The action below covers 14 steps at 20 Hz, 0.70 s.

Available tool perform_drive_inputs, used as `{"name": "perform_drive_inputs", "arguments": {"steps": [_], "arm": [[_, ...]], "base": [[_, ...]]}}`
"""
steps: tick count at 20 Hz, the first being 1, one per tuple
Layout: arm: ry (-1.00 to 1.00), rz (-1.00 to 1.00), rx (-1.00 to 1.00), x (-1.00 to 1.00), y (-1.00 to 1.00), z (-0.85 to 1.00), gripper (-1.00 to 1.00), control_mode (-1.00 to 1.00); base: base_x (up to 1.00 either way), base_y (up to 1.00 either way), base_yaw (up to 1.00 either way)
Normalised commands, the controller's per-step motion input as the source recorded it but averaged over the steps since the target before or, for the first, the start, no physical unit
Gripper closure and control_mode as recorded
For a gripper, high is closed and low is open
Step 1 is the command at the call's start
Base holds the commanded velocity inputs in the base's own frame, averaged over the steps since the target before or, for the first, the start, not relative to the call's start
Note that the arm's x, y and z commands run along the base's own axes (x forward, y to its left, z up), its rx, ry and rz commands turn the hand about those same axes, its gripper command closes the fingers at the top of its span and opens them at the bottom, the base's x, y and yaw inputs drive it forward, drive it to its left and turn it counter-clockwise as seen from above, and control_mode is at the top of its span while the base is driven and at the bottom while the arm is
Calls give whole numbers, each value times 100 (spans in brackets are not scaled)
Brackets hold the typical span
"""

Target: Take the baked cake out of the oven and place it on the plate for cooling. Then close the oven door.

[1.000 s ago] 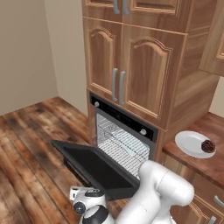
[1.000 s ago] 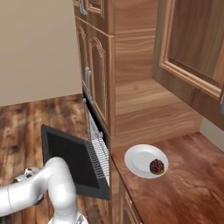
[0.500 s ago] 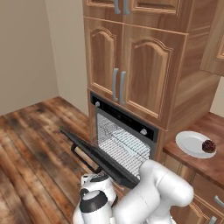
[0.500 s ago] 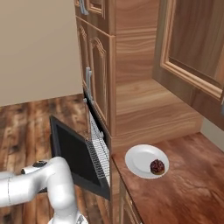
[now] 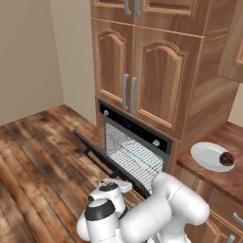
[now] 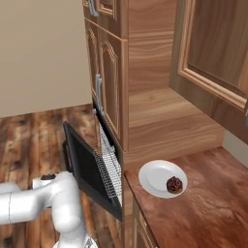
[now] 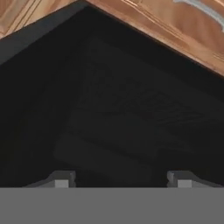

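Observation:
The baked cake (image 5: 227,158) (image 6: 174,184), a small dark brown lump, lies on the right side of the white plate (image 5: 206,154) (image 6: 154,177) on the wooden counter. The black oven (image 5: 134,130) shows its wire racks (image 6: 109,163) behind the oven door (image 5: 108,161) (image 6: 86,168), which stands tilted roughly halfway up. My gripper (image 7: 120,180) faces the door's dark outer face from close by. Its fingertips (image 7: 61,180) stand wide apart with nothing between them. The white arm reaches from the floor side toward the door in both base views.
Arched wooden cabinet doors (image 5: 142,76) sit above the oven. The wooden counter (image 6: 203,203) runs to the right, with an upper cabinet (image 6: 218,53) over it. Plank floor (image 5: 38,156) spreads left of the door.
The oven door has swung further up from a lower tilt to about halfway shut. My arm has moved in on its outer side and risen with it. Plate and cake have not moved.

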Motion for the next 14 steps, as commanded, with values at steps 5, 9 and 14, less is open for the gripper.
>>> {"name": "perform_drive_inputs", "arguments": {"steps": [5,9,14], "arm": [[-19,-49,-46,29,-25,37,-100,-100],[-21,-45,-48,35,-25,39,-100,-100],[-22,-40,-47,45,-31,43,-100,-100]], "base": [[0,0,0],[0,0,0],[0,0,0]]}}
